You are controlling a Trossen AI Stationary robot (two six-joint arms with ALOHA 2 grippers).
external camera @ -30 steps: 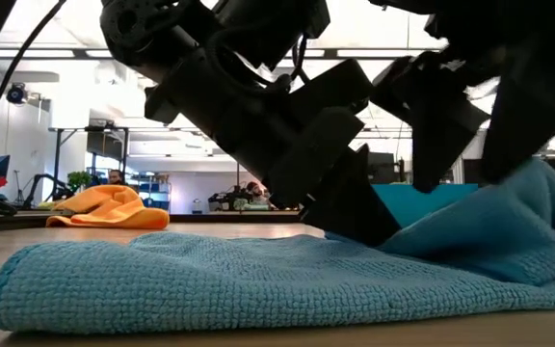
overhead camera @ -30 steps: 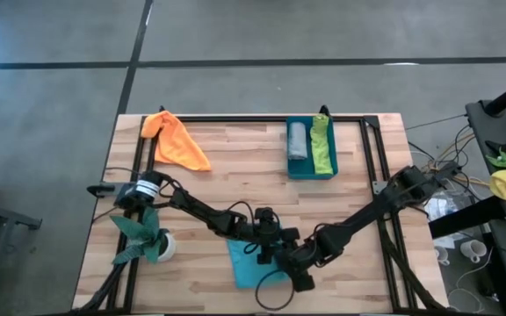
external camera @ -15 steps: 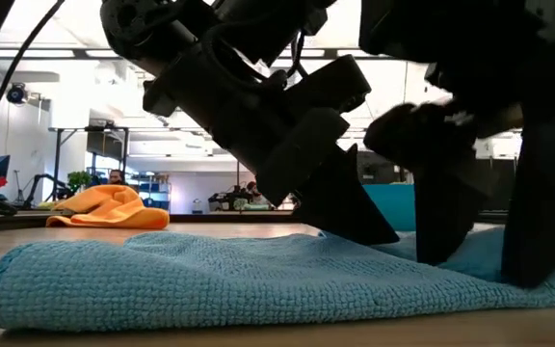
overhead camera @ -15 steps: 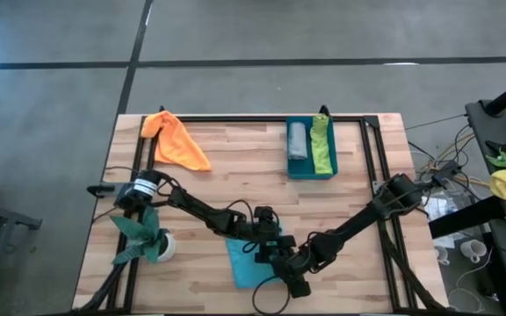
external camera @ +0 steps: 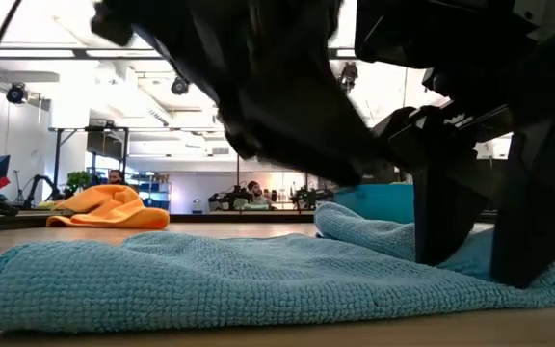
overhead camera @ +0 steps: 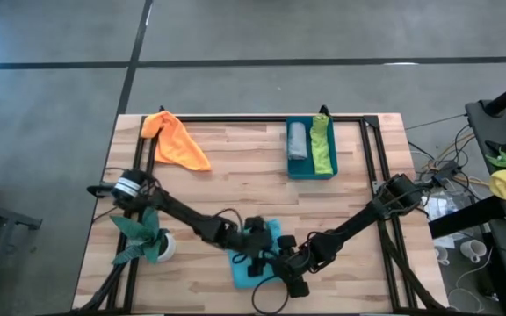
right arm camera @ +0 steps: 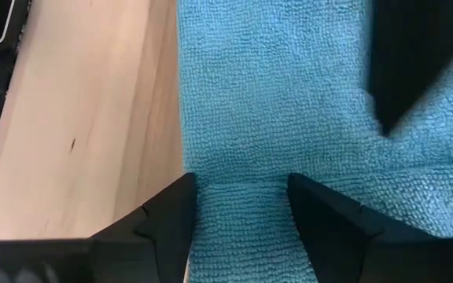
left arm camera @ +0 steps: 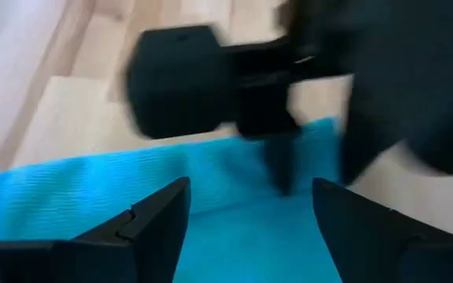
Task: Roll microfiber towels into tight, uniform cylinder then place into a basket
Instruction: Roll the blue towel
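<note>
Pale wooden planks with a black metal frame make up the table (overhead camera: 235,175), which stands on a grey floor crossed by dark lines. Low in the centre of the high view, the turquoise towel (overhead camera: 251,263) lies flat, its looped microfiber pile plain in the low view, with one edge folded up into a soft ridge right of centre. Both arms meet over it. The left gripper (overhead camera: 255,260) hovers above the cloth with its two dark fingers (left arm camera: 160,224) spread apart and nothing between them; the left wrist view is blurred, so finer detail is lost. The right gripper (overhead camera: 293,283) is at the towel's lower right edge, its fingers (right arm camera: 171,216) parted and straddling a strip of the cloth, but whether they actually pinch it cannot be told.

At the upper right of the table the teal basket (overhead camera: 311,172), a shallow rectangular bin, holds the grey towel (overhead camera: 298,140) as a roll and the lime green towel (overhead camera: 321,145) beside it. The orange towel (overhead camera: 176,140) lies crumpled at the upper left. A leafy plant in a white pot (overhead camera: 148,239) sits at the left edge. In the low view the arms are black silhouettes that hide much of the room behind.
</note>
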